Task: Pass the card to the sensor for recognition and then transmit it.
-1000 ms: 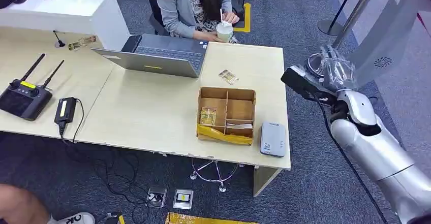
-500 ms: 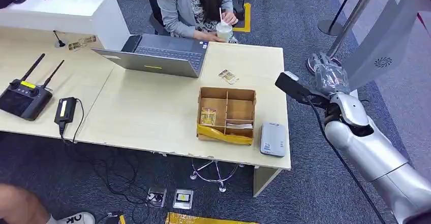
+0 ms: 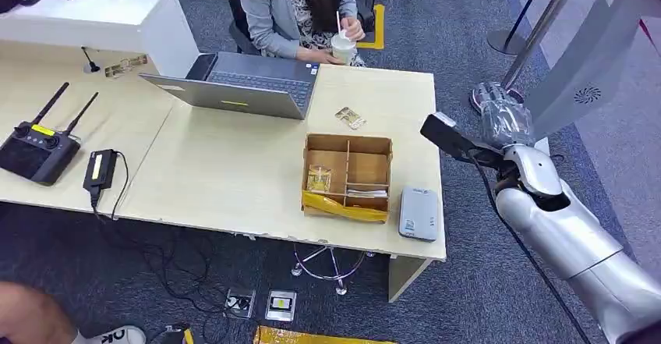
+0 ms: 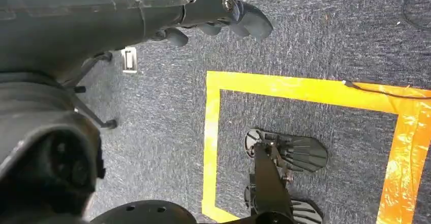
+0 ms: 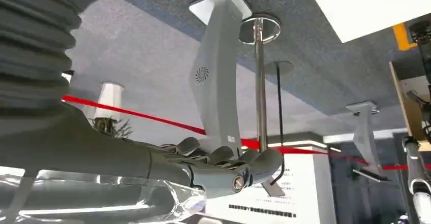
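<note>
R hand (image 3: 505,119) raised off the table edge, fingers stretched out, not clenched | card (image 3: 319,178) flat in box (image 3: 348,207), well apart to this hand's left | I judge it light, thin, slippery: pinch an edge.

The pale wooden table (image 3: 234,172) carries an open laptop (image 3: 242,86), a divided cardboard box (image 3: 348,176) and a grey card reader (image 3: 418,213) just beside it. A small card (image 3: 350,117), probably, lies between laptop and box. At the far left sit a black antenna controller (image 3: 35,150) and a cabled black device (image 3: 100,169).
</note>
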Available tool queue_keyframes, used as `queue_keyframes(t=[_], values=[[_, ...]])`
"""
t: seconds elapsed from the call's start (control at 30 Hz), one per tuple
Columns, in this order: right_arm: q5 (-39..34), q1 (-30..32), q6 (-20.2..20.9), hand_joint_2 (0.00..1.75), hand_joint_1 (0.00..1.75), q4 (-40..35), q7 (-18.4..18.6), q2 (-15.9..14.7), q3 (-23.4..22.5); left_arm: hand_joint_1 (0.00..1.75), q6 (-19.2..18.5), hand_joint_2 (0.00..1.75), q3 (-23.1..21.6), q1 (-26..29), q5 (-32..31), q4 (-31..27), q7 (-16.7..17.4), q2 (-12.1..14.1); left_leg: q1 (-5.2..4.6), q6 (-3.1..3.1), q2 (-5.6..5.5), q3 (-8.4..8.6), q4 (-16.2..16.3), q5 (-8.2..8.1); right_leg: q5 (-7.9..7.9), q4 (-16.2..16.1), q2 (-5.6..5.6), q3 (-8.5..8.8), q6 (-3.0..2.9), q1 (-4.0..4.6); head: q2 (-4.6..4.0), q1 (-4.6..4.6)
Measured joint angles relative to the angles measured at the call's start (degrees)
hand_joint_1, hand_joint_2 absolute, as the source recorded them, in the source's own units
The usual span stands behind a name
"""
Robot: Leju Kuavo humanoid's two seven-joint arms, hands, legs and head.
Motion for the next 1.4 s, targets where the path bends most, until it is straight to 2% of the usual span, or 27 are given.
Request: queue_keyframes(t=[0.13,0.17,0.2,0.23,0.27,0.6,0.67,0.7,0.73,1.4], values=[[0.98,-0.10,-0.04,1.75,0.00,0.37,-0.13,0.22,0.74,0.00,-0.02,0.00,0.00,-0.03,-0.20,0.00,0.00,-0.02,0.00,0.00,0.00,0.00,0.00,0.00,0.00,0.00,0.00,0.00,0.00,0.00,0.00,0.00],[3.35,-0.09,-0.81,1.75,0.00,1.25,-0.61,1.05,1.09,0.00,0.00,0.00,0.00,-0.16,-0.31,0.00,0.04,-0.09,0.00,0.00,0.00,-0.01,0.00,0.00,0.00,0.00,0.00,-0.01,0.00,0.00,0.00,-0.02],[3.93,-0.10,-1.03,1.75,0.51,1.40,-0.63,1.20,1.40,0.00,0.00,0.00,0.00,-0.19,-0.33,0.00,0.04,-0.11,0.00,0.00,0.00,-0.01,0.00,0.00,0.00,0.00,0.00,-0.01,0.00,0.00,0.00,-0.02],[4.29,-0.10,-1.09,1.75,1.61,1.55,-0.66,1.36,1.53,0.00,0.00,0.00,0.00,-0.22,-0.33,0.00,0.04,-0.13,0.00,0.00,0.00,-0.01,0.00,0.00,0.00,0.00,0.01,-0.01,0.00,0.00,0.00,0.00],[4.75,-0.10,-1.14,1.75,1.75,1.73,-0.72,1.51,1.68,0.00,0.00,0.00,0.00,-0.25,-0.35,0.00,0.04,-0.15,0.00,0.00,0.00,-0.01,0.00,0.00,0.00,0.00,0.01,-0.01,0.00,0.00,0.00,-0.02],[5.88,-0.02,-2.78,1.75,1.75,3.56,-2.75,3.30,1.90,0.00,-0.02,0.00,0.00,-0.31,-0.33,0.00,0.04,-0.33,0.00,0.00,0.01,-0.01,0.00,0.00,0.00,0.00,0.03,-0.03,0.00,0.00,0.00,-0.02],[6.14,0.08,-2.99,1.75,1.55,3.83,-2.86,3.54,1.90,0.00,-0.02,0.00,0.00,-0.32,-0.37,0.00,0.04,-0.33,0.00,0.00,0.01,-0.02,0.00,0.00,0.00,0.00,0.04,-0.03,0.00,0.00,0.00,-0.02],[6.34,0.14,-3.04,1.75,1.41,3.95,-2.86,3.65,1.88,0.00,-0.02,0.00,0.00,-0.32,-0.37,0.00,0.04,-0.33,0.00,0.00,0.01,-0.02,0.00,0.00,0.00,0.00,0.04,-0.04,0.00,0.00,0.00,0.00],[6.65,0.18,-3.04,1.75,0.00,4.07,-2.84,3.72,1.88,0.00,-0.02,0.00,0.00,-0.31,-0.37,0.00,0.04,-0.33,0.00,0.00,0.01,-0.01,0.00,0.00,0.00,0.00,0.05,-0.04,0.00,0.00,0.00,0.00],[10.99,0.84,-2.73,1.75,0.00,4.13,-2.01,4.99,1.73,0.00,-0.02,0.00,0.00,-0.25,-0.24,0.00,0.11,-0.33,0.00,0.00,0.01,-0.02,0.00,0.00,0.00,0.00,0.06,-0.04,0.00,0.00,0.00,0.00]])
